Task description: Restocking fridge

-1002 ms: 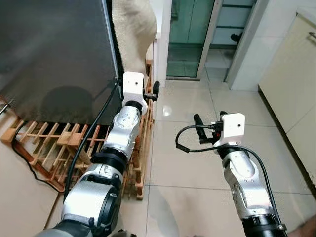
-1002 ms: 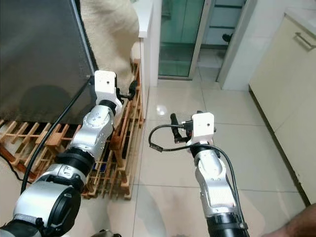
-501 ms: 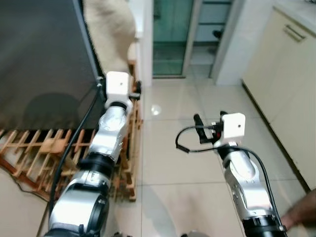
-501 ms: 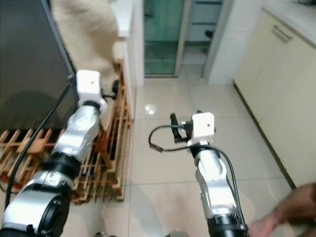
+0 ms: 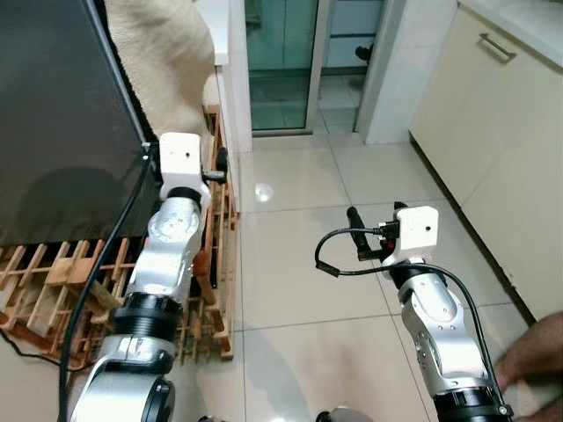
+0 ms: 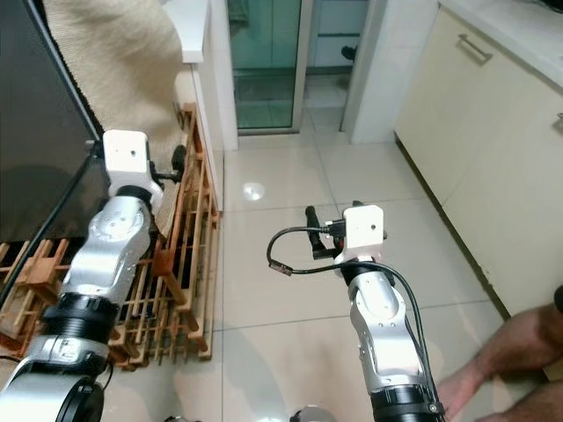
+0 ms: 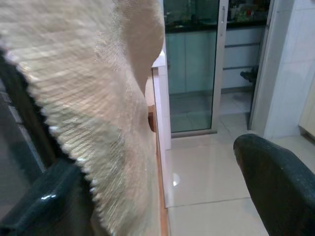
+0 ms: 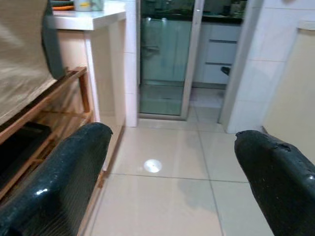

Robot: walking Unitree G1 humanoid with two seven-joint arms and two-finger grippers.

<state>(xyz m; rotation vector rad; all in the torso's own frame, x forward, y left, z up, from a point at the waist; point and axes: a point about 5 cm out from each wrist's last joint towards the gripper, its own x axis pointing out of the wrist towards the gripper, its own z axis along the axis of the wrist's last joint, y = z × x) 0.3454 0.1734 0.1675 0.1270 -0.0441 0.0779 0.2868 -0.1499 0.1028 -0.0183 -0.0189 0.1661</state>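
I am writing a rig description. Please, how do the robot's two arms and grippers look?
Both arms are silver metal with black joint rings. Each wrist carries a white box. The left gripper and right gripper have black fingers. Black cables run along both arms.

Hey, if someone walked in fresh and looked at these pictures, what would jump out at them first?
Probably the two silver arms held out over the glossy tiled floor, the right gripper open and empty in mid-room. The left gripper sits open beside a wooden slatted rack, near a beige woven cloth hanging beside a big dark panel. A person's bare foot shows at lower right.
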